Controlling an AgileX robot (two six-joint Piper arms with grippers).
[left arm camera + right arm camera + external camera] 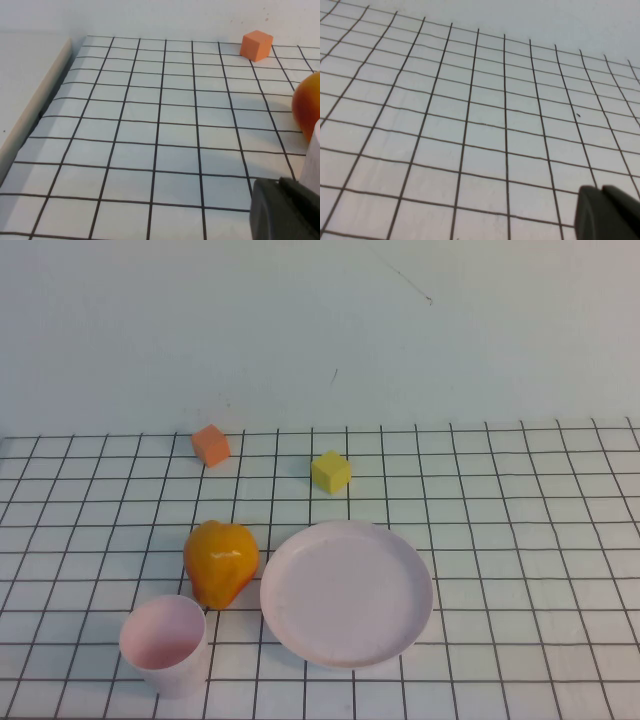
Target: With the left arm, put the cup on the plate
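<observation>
1. The cup (165, 644) stood upright on the gridded table (520, 540), near the plate (347, 592) but apart from it, close beside the orange fruit (221, 562)
2. Left gripper (287, 210) sat low beside the cup; right gripper (607, 212) over bare grid; both were shut and empty
3. Orange cube (211, 445) and yellow cube (331, 471) lay farther back

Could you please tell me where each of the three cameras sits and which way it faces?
High view: raised on the robot's side, angled down at cup, plate, fruit and two cubes; no arm shows.
Left wrist view: low over the grid table, left tool at the edge.
Right wrist view: bare grid, right tool at the edge.
High and left wrist views share the orange cube and the fruit.
</observation>
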